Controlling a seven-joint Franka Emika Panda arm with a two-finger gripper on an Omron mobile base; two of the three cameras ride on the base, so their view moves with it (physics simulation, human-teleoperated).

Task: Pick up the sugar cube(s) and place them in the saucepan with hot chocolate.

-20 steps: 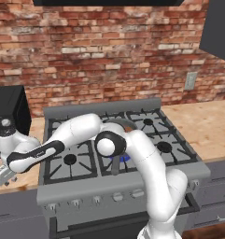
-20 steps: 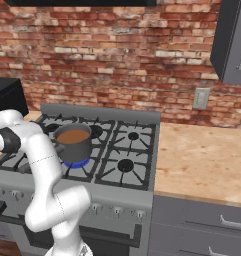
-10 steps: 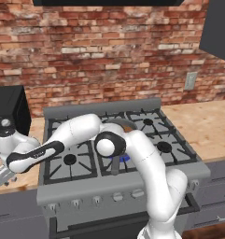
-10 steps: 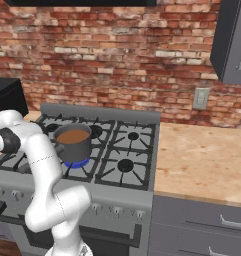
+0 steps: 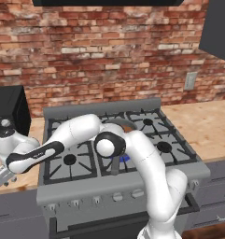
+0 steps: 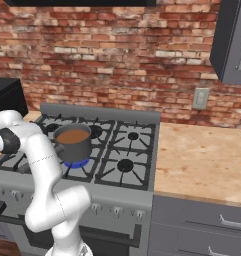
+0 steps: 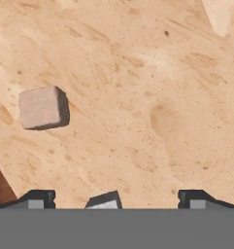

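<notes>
Close under the hand, the two small dark fingertips (image 7: 38,197) stand far apart with sandy-tan wooden countertop (image 7: 152,97) between them, so the claw is spread wide and holds nothing. Between the tips, at the bottom edge of the hand view, the top of a tiny pale grey-white sugar cube (image 7: 105,200) peeks up. A second pale cube (image 7: 42,108) lies further out and off to the left of the gap, apart from both tips, with open counter all around it. A dark reddish-brown strip (image 7: 2,187) cuts the lower left corner of that view.

In the left base view, the white arm reaches out leftwards from the stove, bent low, and its two-finger gripper (image 5: 3,176) hangs just above the counter to the left of the grey gas stove (image 5: 86,184).

Farther off, the dark grey metal saucepan with brown liquid (image 6: 73,142) sits on the stove's middle burner over a blue flame, well apart from the cubes. Behind stands the red brick wall (image 6: 117,60).
</notes>
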